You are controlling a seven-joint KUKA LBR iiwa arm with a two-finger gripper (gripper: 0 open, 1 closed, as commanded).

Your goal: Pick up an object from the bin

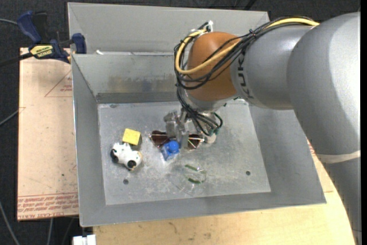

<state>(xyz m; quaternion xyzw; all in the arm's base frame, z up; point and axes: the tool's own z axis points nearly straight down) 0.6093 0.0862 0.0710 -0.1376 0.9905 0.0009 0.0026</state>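
Note:
My gripper (182, 125) hangs low in the middle of the bin, below the arm's orange cover. Right beneath it lies a dark brown pair of sunglasses (160, 138), its lenses showing on both sides of the gripper. A small blue object (170, 150) lies against the sunglasses, just in front of the gripper. Whether the gripper touches either of them is hidden by its own body.
A yellow block (131, 136) and a white and black toy (126, 156) lie to the left on the bin floor. A clear piece with green marks (194, 175) lies nearer the front. The arm covers the bin's right side.

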